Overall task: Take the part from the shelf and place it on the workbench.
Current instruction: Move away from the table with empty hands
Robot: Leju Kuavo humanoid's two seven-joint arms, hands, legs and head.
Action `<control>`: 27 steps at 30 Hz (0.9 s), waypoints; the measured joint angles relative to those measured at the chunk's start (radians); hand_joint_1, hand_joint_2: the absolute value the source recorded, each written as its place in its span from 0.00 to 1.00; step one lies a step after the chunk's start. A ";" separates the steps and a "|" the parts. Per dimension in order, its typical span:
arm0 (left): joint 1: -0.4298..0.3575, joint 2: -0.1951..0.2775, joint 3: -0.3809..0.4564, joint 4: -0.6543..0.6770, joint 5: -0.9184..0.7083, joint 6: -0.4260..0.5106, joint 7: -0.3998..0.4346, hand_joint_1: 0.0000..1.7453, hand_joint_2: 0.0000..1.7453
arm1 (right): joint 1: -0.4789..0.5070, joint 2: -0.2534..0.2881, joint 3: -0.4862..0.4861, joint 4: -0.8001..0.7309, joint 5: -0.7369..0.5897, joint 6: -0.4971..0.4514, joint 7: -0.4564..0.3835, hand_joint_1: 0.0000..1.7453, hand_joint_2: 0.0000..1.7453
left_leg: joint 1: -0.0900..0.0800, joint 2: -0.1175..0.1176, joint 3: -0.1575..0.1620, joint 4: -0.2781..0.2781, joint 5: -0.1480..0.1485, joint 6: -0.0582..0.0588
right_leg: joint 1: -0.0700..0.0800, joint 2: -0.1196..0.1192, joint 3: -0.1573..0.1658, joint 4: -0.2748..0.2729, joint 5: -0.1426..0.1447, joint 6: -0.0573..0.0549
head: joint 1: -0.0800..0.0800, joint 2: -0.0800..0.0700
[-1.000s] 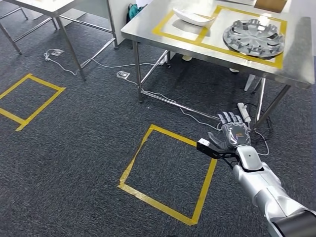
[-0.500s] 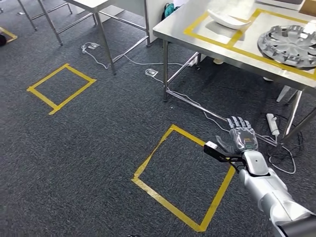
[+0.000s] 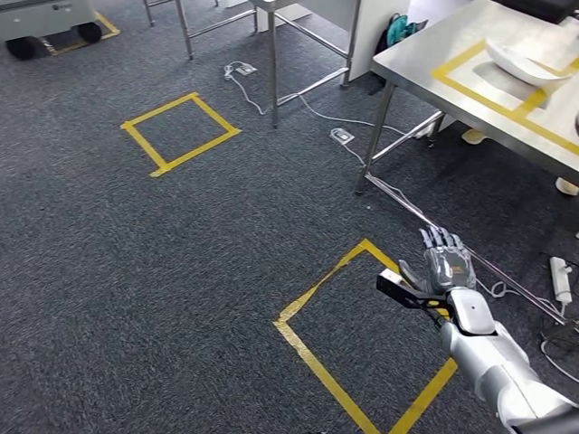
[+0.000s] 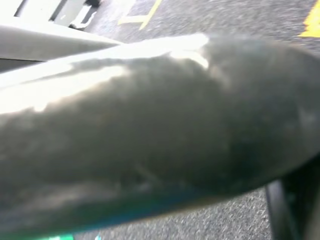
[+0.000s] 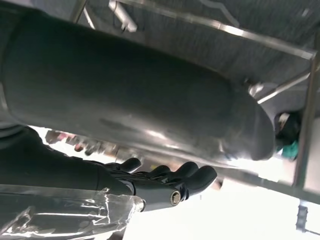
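My right hand [image 3: 443, 267] hangs low over the dark carpet, above a yellow tape square [image 3: 355, 344], fingers spread and holding nothing. In the right wrist view the same hand [image 5: 162, 180] has dark fingers stretched out straight under a thick grey thumb, with nothing between them. A steel workbench [image 3: 437, 63] marked with yellow tape stands at the far right, and a white curved part [image 3: 522, 63] lies on it. The left wrist view is a blurred dark grey shape [image 4: 158, 135] over carpet, and how that hand stands cannot be read.
A second yellow tape square [image 3: 179, 132] lies on the carpet to the left. Table legs [image 3: 273, 54] and white cables [image 3: 321, 113] run behind it. A power strip [image 3: 560, 278] lies by the workbench legs. A grey wheeled cart [image 3: 41, 23] stands at the far left.
The camera has swung to the left, so the whole scene slid right and the silver wheel cover left the picture. My right hand keeps its spread pose.
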 joint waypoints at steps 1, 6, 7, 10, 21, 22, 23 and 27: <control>0.002 -0.001 0.002 0.000 0.001 0.004 0.002 0.00 0.00 | 0.021 -0.002 -0.010 -0.003 -0.006 -0.005 0.003 0.00 0.00 | 0.000 -0.016 0.002 0.000 0.000 0.000 | 0.001 0.004 0.013 -0.040 0.031 -0.005 | 0.000 0.000; 0.008 -0.004 0.012 0.000 0.007 0.022 0.008 0.00 0.00 | 0.111 -0.028 -0.085 -0.015 -0.057 -0.045 0.010 0.00 0.00 | 0.003 -0.075 -0.003 0.002 0.001 -0.010 | 0.000 0.064 0.124 -0.282 0.126 -0.013 | -0.002 0.000; 0.009 -0.004 0.015 0.000 0.009 0.026 0.010 0.00 0.00 | 0.137 -0.033 -0.111 -0.023 -0.092 -0.052 0.002 0.00 0.00 | 0.005 -0.086 -0.005 0.001 0.002 -0.016 | 0.001 0.057 0.129 -0.288 0.126 -0.013 | -0.002 0.000; 0.015 -0.007 0.023 0.000 0.014 0.038 0.034 0.00 0.00 | 0.238 -0.040 -0.222 -0.049 -0.244 -0.081 -0.085 0.00 0.00 | -0.002 -0.039 -0.016 0.032 -0.028 -0.029 | -0.003 0.023 0.144 -0.303 0.128 -0.024 | -0.006 0.000; 0.031 -0.015 0.047 0.001 0.018 0.067 0.058 0.00 0.00 | 0.467 -0.011 -0.640 0.021 -0.372 -0.101 -0.315 0.00 0.00 | -0.015 0.077 0.058 -0.009 -0.040 -0.027 | 0.005 -0.079 0.152 -0.299 0.115 -0.016 | -0.011 0.000; 0.034 -0.015 0.048 0.001 0.021 0.069 0.057 0.00 0.00 | 0.477 -0.007 -0.675 0.038 -0.381 -0.101 -0.328 0.00 0.00 | -0.016 0.070 0.057 -0.016 -0.042 -0.019 | 0.007 -0.086 0.150 -0.296 0.115 -0.013 | -0.010 0.000; 0.037 -0.015 0.050 0.001 0.025 0.071 0.055 0.00 0.00 | 0.487 -0.002 -0.708 0.054 -0.388 -0.102 -0.338 0.00 0.00 | -0.016 0.063 0.056 -0.016 -0.042 -0.011 | 0.006 -0.093 0.150 -0.296 0.113 -0.010 | -0.008 0.000; 0.045 -0.013 0.057 0.002 0.036 0.081 0.047 0.00 0.00 | 0.517 0.022 -0.807 0.108 -0.404 -0.102 -0.353 0.00 0.00 | -0.012 0.039 0.061 -0.021 -0.039 0.006 | 0.001 -0.038 0.091 -0.167 0.036 0.005 | -0.001 0.000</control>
